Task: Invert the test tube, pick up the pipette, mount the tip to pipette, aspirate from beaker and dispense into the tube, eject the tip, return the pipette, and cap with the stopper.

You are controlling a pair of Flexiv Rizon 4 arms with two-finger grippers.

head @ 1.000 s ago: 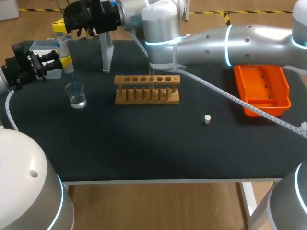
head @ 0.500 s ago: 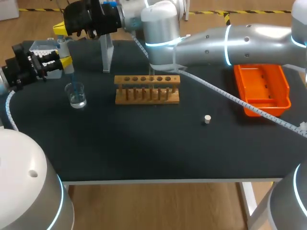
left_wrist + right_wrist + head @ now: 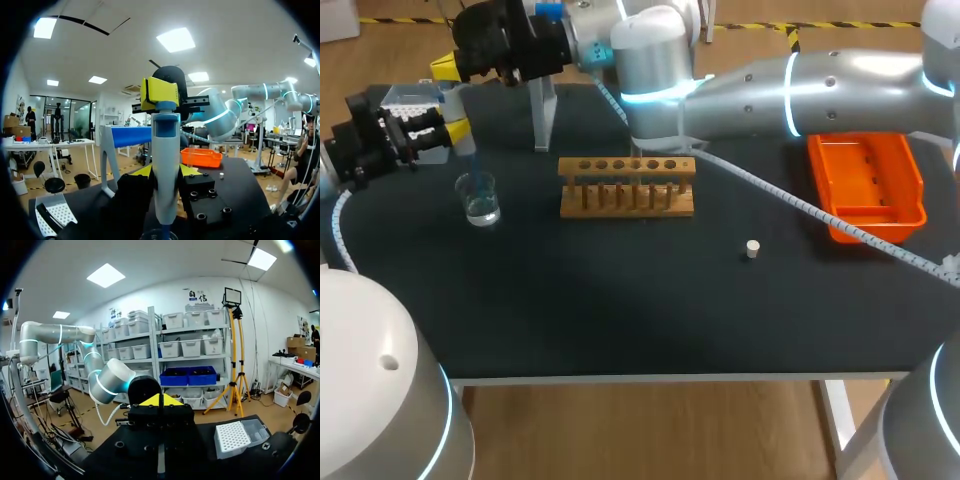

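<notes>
Step in hand, as judged: aspiration from the beaker. At the upper left of the head frame the left tool (image 3: pixel 450 126) grips the pipette (image 3: pixel 451 103) upright, its fingers closed on the body from both sides. The left wrist view shows a yellow tip against each side of the barrel. The lower end of the pipette points down at the beaker (image 3: pixel 480 197), which stands on the worktop (image 3: pixel 620 300) directly below it, left of the wooden rack (image 3: pixel 627 186). Whether the end is under the liquid cannot be told. The right tool (image 3: pixel 444 66) reaches across from the right of the frame, fingers drawn together with nothing between them. It sits at the blue plunger (image 3: pixel 165 106) on top of the pipette, but contact cannot be confirmed. Hold the pipette vertical, with its end below the liquid surface and clear of the glass floor. Move the plunger slowly and only along the pipette's axis, because side load would tilt the barrel in the left grip. Pause before lifting out. The stopper (image 3: pixel 752 249) lies right of centre, well apart from the rack, for the final step.
</notes>
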